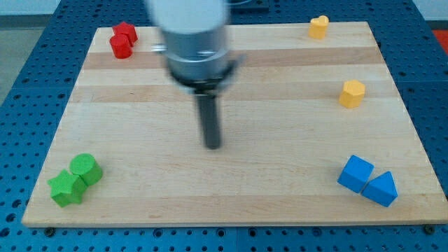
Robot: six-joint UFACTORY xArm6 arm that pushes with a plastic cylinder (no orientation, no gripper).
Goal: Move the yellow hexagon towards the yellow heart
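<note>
My tip [213,145] touches no block at mid-board; the yellow hexagon [353,93] lies well to the view's right, below the yellow heart [319,26].

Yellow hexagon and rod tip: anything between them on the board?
Nothing. In the camera view, only bare wood lies between my tip near the board's middle and the yellow hexagon at the view's right. The yellow heart sits above the hexagon, off that line.
</note>
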